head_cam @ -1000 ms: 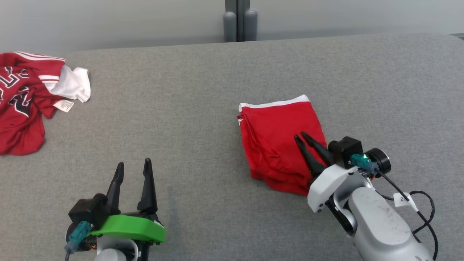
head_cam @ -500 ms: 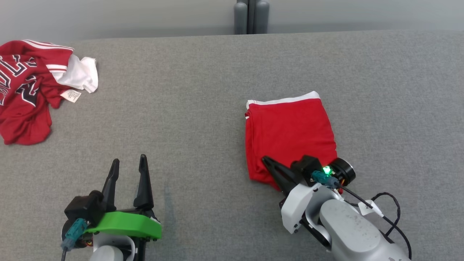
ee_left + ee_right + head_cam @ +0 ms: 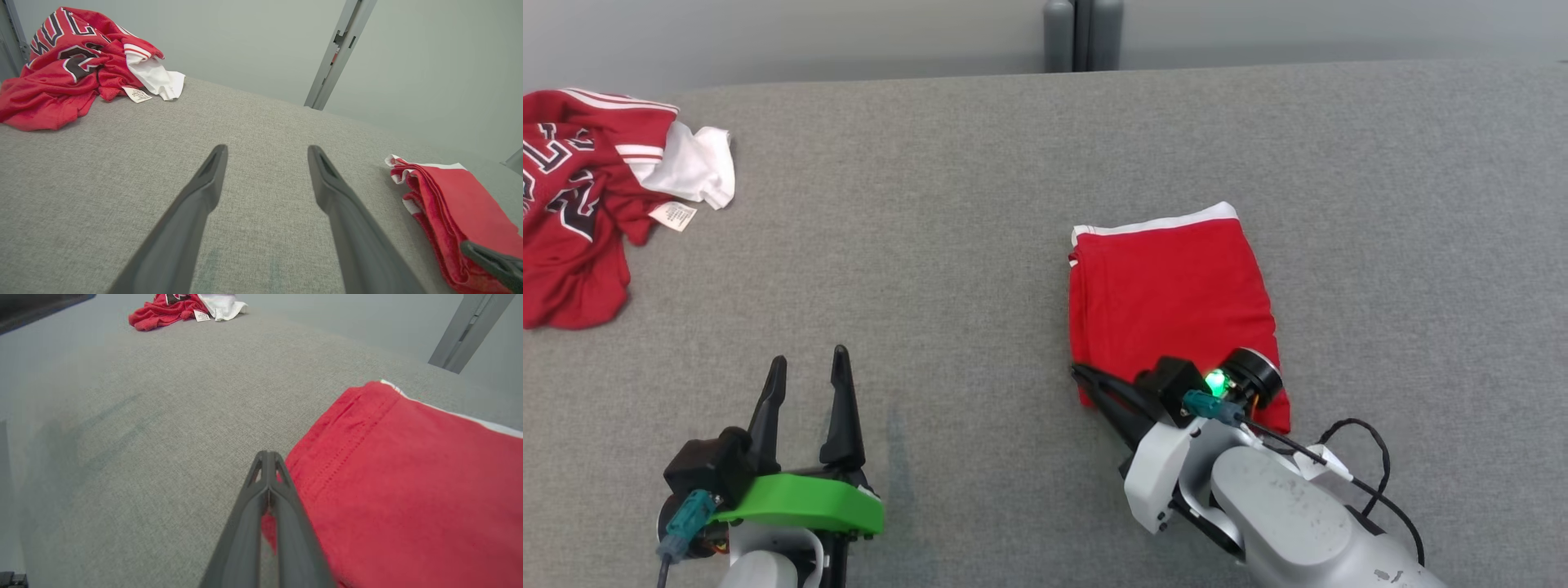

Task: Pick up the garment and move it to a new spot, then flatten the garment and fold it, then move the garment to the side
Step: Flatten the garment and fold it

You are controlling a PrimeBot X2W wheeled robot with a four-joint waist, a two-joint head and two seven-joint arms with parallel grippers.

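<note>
The right pincer (image 3: 1080, 373) is shut and empty, sliding over a corner of the folded red fabric garment (image 3: 1172, 294), seemingly for smoothing it; the left pincer (image 3: 809, 359) is held apart.

This looks like a robotics lab or test room, not a home. The table (image 3: 931, 245) is one wide slab covered in plain gray cloth, set against a bare pale wall (image 3: 768, 41) with a gray metal post (image 3: 1082, 33). A robot arm (image 3: 1274, 514) trails a loose, tagged cable (image 3: 1356, 422). A jersey (image 3: 572, 229) and a folded garment (image 3: 1176, 286) lie on the cloth.
</note>
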